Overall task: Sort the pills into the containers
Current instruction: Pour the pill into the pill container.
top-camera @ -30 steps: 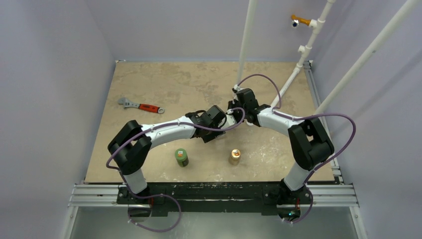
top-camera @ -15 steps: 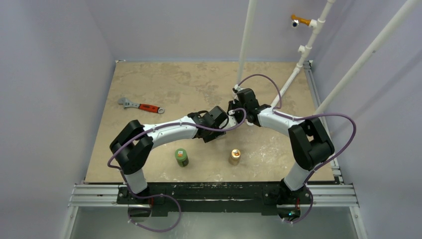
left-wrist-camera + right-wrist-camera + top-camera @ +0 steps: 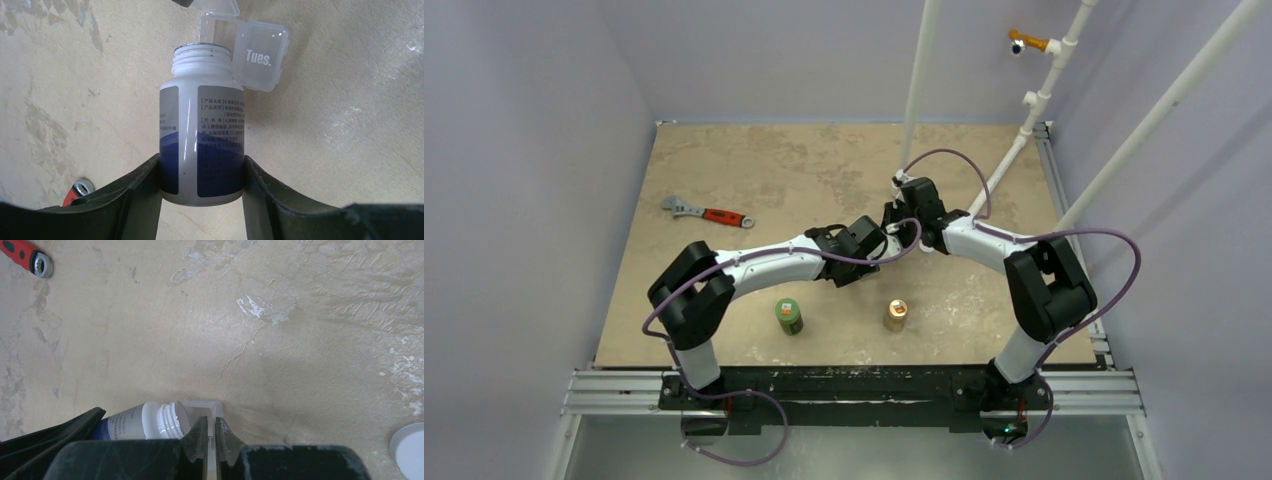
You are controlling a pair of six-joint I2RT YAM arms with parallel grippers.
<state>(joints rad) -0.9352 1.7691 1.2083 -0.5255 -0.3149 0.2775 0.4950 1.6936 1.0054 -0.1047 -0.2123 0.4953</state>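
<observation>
My left gripper (image 3: 201, 176) is shut on a white bottle (image 3: 202, 125) with a blue label. The bottle has no cap and its open mouth leans over the container (image 3: 260, 55), a small clear case with an open lid marked "Tues.". My right gripper (image 3: 211, 429) is shut on a thin wall of the container (image 3: 207, 407), right beside the bottle's threaded neck (image 3: 167, 420). In the top view both grippers meet mid-table, left gripper (image 3: 871, 241) and right gripper (image 3: 894, 219). No pills show in any view.
A green bottle (image 3: 788, 315) and a tan-orange bottle (image 3: 895, 314) stand near the front edge. A red-handled wrench (image 3: 707, 212) lies at the left. A white cap (image 3: 410, 446) lies right of my right gripper. White poles (image 3: 919, 70) rise behind.
My left arm has edged slightly to the right. Both grips are unchanged.
</observation>
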